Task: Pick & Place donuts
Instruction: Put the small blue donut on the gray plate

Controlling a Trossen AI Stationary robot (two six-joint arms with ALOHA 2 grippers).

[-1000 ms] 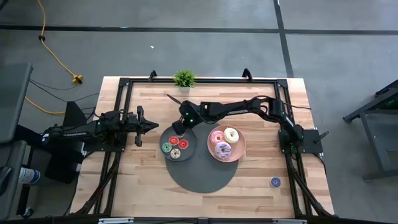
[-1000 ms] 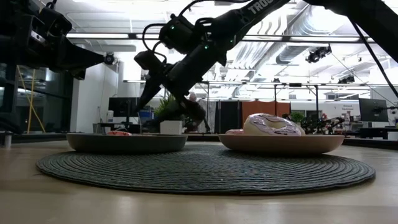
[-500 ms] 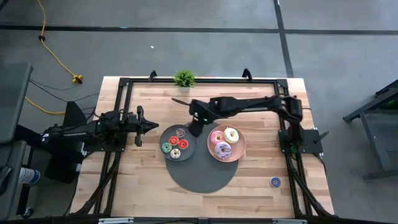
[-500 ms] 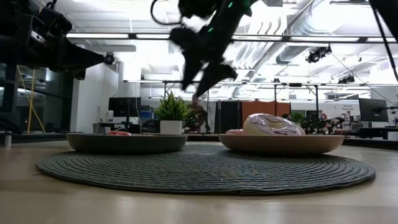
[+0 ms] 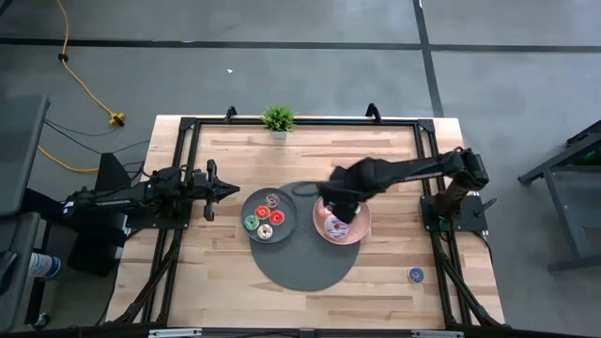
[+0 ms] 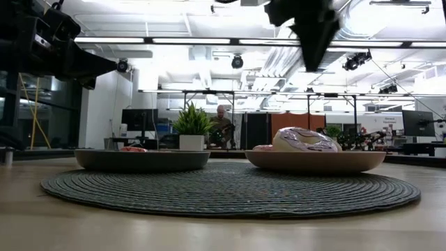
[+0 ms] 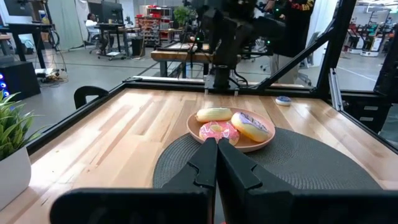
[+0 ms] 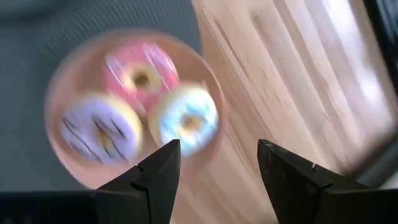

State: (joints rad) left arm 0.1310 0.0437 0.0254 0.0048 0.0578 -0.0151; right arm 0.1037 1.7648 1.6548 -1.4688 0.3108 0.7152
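- The right claw (image 8: 217, 180) hangs above the pink plate (image 5: 362, 225), its two fingers spread wide with nothing between them.
- Under it on that plate sit three iced donuts close together: the pink donut (image 8: 140, 76), the purple donut (image 8: 101, 129) and the white donut (image 8: 185, 122).
- In the overhead view the right arm (image 5: 404, 171) reaches in from the right side of the counter (image 5: 225, 277) and covers most of those donuts.
- Just left of the pink plate is the grey plate (image 5: 285, 225), carrying five tiny donuts: a brown donut (image 5: 272, 199), a green donut (image 5: 251, 223), two red donuts (image 5: 276, 218) and a cream donut (image 5: 265, 231).
- Both plates rest on a round dark woven mat (image 5: 305, 268).
- A blue donut (image 5: 416, 274) lies alone on the wood near the right front corner, well apart from the plates.
- The left claw (image 5: 233, 191) waits left of the grey plate, its fingers pressed together and empty.
- A small potted plant (image 5: 278, 119) stands at the far edge of the counter.
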